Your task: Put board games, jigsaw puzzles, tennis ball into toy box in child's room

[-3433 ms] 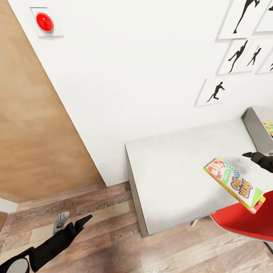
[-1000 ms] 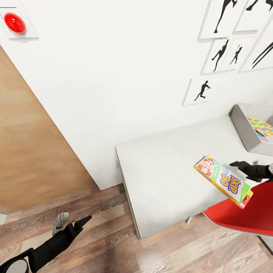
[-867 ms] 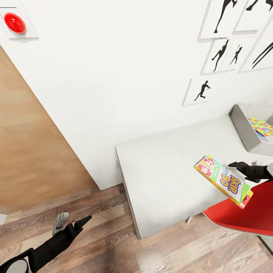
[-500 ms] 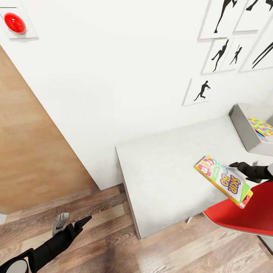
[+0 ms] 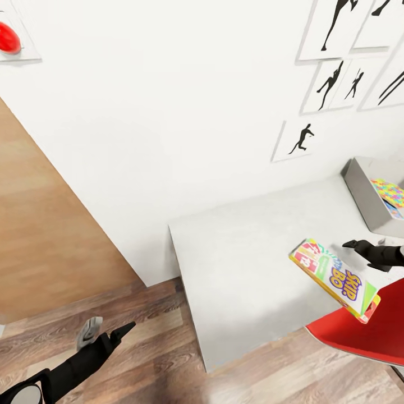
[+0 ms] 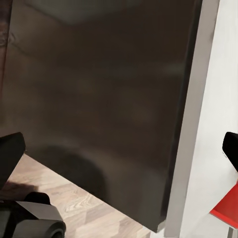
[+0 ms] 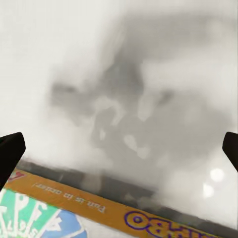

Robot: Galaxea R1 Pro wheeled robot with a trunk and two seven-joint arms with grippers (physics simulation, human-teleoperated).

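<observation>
Only one board game point(image 5: 335, 278) shows, the green Skip-Bo box, lying at the table's front edge beside the open, empty right gripper point(image 5: 359, 255). One jigsaw puzzle point(image 5: 388, 192) lies in the toy box point(image 5: 365, 193) (far end). Left gripper point(image 5: 104, 335) hangs parted above wood-plank floor point(image 5: 151, 359); five silhouette pictures point(image 5: 297, 140) dot the white wall.

Setting: home interior, child's bedroom, simulated render. Evidence: white wall w/ black silhouette pictures point(image 5: 331, 73) of ball players, wood-plank floor point(image 5: 151, 348), pale desk-type table point(image 5: 247, 269), red chair point(image 5: 365, 331), Skip-Bo game box point(image 5: 334, 279), grey toy box point(image 5: 367, 196) w/ a jigsaw puzzle point(image 5: 389, 192) inside.
</observation>
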